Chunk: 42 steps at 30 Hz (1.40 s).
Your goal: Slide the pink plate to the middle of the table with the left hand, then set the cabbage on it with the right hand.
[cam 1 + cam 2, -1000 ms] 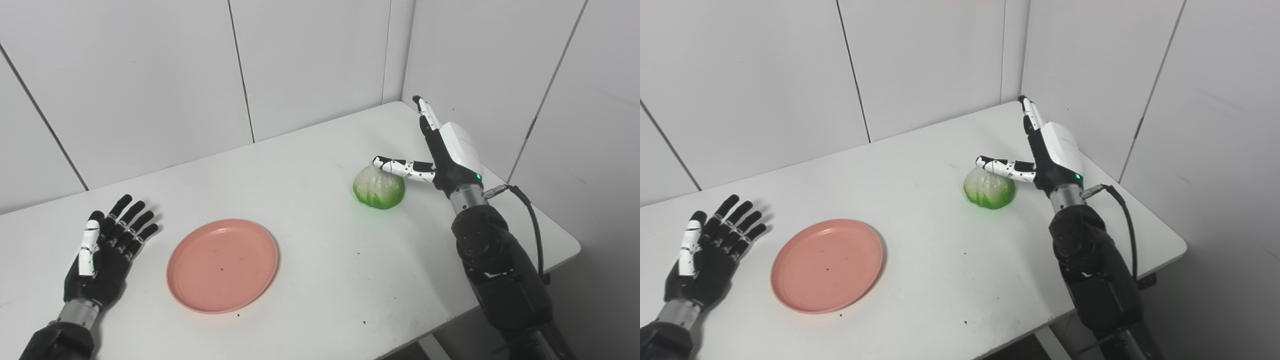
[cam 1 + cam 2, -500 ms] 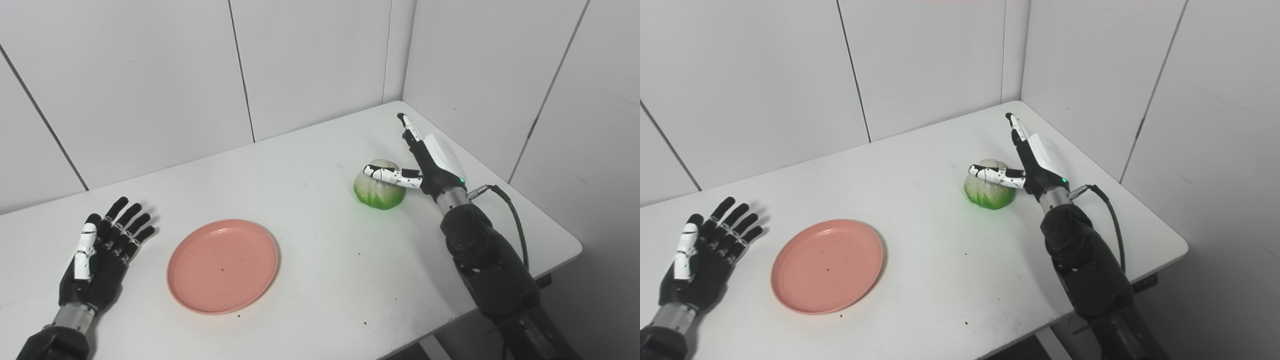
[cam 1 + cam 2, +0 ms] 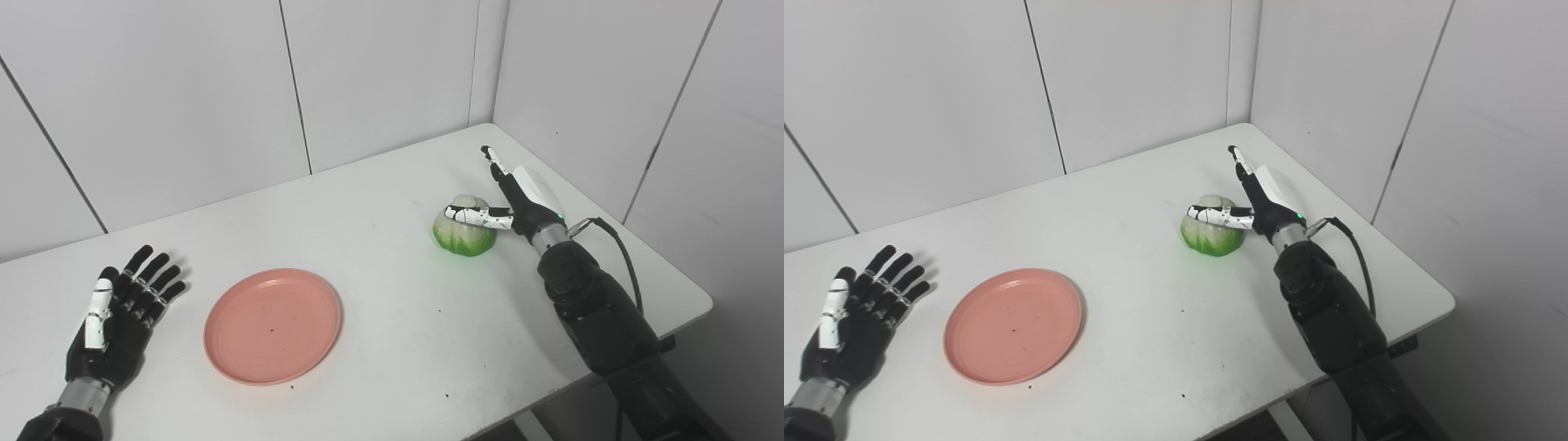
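The pink plate [image 3: 272, 324] lies flat on the white table [image 3: 380, 288], left of the middle. A green and white cabbage [image 3: 463, 232] sits toward the right rear. My right hand [image 3: 517, 199] is low beside the cabbage on its right, open, its fingers pointing away toward the back corner and its thumb lying across the cabbage's front top. Whether the palm touches the cabbage is hidden. My left hand [image 3: 116, 318] rests open and flat on the table, left of the plate and apart from it.
White wall panels close off the back and the right side, meeting in a corner just behind the right hand. The table's right edge [image 3: 686, 282] lies close to the right forearm. A black cable [image 3: 618, 245] loops off the right wrist.
My right hand has dropped and moved in against the cabbage, its thumb now across the cabbage's front. My left hand has drawn back a little toward the near edge. The plate has not moved.
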Motion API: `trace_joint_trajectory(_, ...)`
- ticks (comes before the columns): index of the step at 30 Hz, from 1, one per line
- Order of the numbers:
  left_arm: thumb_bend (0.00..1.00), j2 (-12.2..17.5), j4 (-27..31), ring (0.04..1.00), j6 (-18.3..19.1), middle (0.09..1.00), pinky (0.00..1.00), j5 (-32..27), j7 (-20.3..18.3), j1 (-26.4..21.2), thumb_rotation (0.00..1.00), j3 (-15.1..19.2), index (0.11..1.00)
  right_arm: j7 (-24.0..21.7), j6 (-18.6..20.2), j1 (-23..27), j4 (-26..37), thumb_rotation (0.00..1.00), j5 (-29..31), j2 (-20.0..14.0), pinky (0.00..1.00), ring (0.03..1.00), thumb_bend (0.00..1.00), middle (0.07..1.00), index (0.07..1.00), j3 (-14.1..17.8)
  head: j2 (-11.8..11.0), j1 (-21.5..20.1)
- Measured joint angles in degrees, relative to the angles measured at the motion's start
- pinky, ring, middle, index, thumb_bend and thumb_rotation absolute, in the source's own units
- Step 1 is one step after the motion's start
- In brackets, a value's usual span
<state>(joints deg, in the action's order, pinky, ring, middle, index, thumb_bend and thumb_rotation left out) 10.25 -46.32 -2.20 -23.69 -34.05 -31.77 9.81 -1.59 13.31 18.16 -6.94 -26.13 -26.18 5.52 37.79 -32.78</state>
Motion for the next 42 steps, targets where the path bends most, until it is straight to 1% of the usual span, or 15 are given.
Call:
trace_joint_trajectory(6,0.48,0.23,1.17,0.871,0.56,0.9,0.85,-0.01,-0.03,0.71,0.9,0.01,0.897,-0.73,0.51,0.0,-0.21,0.64,0.05,-0.56,0.85,0.946,1.0,0.981,1.0,-0.98,0.44,0.17)
trace_joint_trajectory(12,0.47,0.52,1.96,0.864,0.86,0.892,0.84,-0.01,-0.29,1.19,0.91,-0.14,0.888,-2.99,3.0,0.07,-0.63,0.62,0.25,-1.16,0.84,0.942,1.0,0.981,1.0,-2.42,0.79,0.53)
trace_joint_trajectory(14,0.48,0.53,2.2,0.864,1.03,0.894,0.85,-0.01,-0.29,1.32,0.9,-0.13,0.891,-4.19,3.54,0.29,-0.65,0.61,0.63,-1.42,0.85,0.948,1.0,0.984,1.0,-2.81,0.88,0.53)
trace_joint_trajectory(21,0.48,0.57,2.78,0.868,1.23,0.895,0.85,-0.01,-0.26,1.62,0.9,-0.14,0.893,-7.0,3.96,0.98,-0.65,0.6,1.43,-2.15,0.86,0.95,1.0,0.977,0.997,-4.53,0.97,0.62)
trace_joint_trajectory(27,0.47,0.6,3.29,0.878,1.45,0.905,0.87,-0.01,-0.25,1.94,0.9,-0.12,0.903,-8.47,3.96,1.61,-0.8,0.56,1.47,-2.93,0.87,0.934,1.0,0.955,0.979,-5.62,1.23,1.05)
trace_joint_trajectory(33,0.47,0.61,3.55,0.876,1.58,0.904,0.86,-0.01,-0.25,2.08,0.9,-0.16,0.902,-8.53,3.95,2.98,-2.72,0.51,1.75,-3.11,0.88,0.926,1.0,0.936,0.96,-5.76,1.32,1.14)
trace_joint_trajectory(40,0.48,0.62,4.01,0.871,1.73,0.901,0.85,0.0,-0.16,2.36,0.9,-0.22,0.898,-8.0,3.89,4.07,-4.7,0.48,2.33,-3.34,0.86,0.91,1.0,0.918,0.939,-6.13,1.41,1.41)
trace_joint_trajectory(42,0.48,0.63,4.31,0.869,1.77,0.899,0.85,0.0,-0.04,2.52,0.9,-0.26,0.896,-7.55,3.89,4.14,-4.96,0.45,2.46,-3.36,0.86,0.899,1.0,0.903,0.924,-6.27,1.41,1.58)
